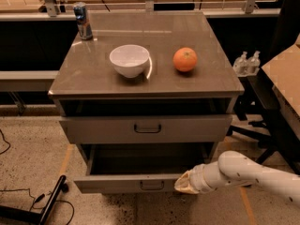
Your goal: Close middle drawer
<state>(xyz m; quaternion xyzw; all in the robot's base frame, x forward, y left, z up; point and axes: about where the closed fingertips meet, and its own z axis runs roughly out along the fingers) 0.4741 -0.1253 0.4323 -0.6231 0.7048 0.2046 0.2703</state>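
Grey metal middle drawer stands pulled out at lower centre, its front running left-right. Pincer sits at the front's right end, apparently touching; how far it is open, can't tell. Closing push goes up-frame, into the cabinet.

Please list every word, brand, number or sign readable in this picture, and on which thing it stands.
No text is readable here.
The can at the back left corner of the cabinet: print too blurred to read.
The two bottles right of the cabinet: labels too small to read.
The gripper, at the right front of the open middle drawer: no marking shows.
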